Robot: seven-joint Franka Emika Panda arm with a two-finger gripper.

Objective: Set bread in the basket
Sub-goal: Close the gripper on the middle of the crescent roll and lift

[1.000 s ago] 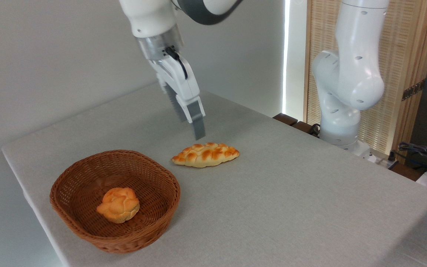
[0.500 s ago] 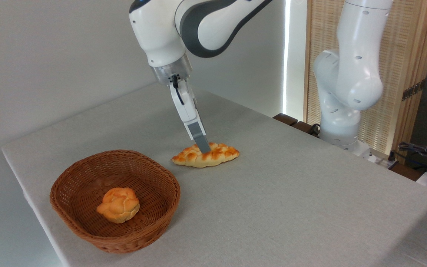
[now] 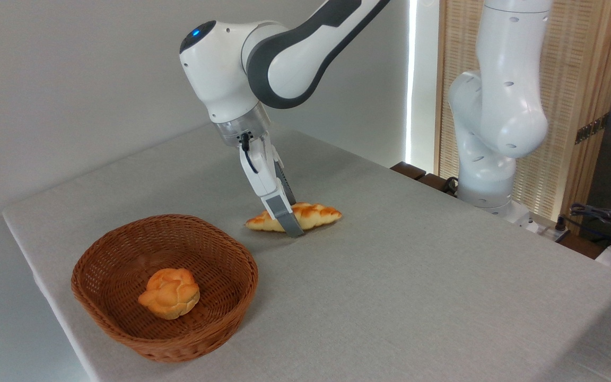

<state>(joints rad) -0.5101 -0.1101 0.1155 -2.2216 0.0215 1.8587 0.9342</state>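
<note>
Claw point(image 3: 286, 216) down at bread point(image 3: 313, 214), straddling loaf near mid-length; near finger in front, far finger mostly hidden behind. Jaws apart w/ loaf between; can't tell if pads pressing yet. Bread flat on tabletop point(image 3: 417, 281), long axis left-right, across claw gap. Basket point(image 3: 125, 322) lies left + nearer camera, close by; 1 small bun point(image 3: 169, 293) already inside. Nothing in way; judge lift must clear rim.
</note>
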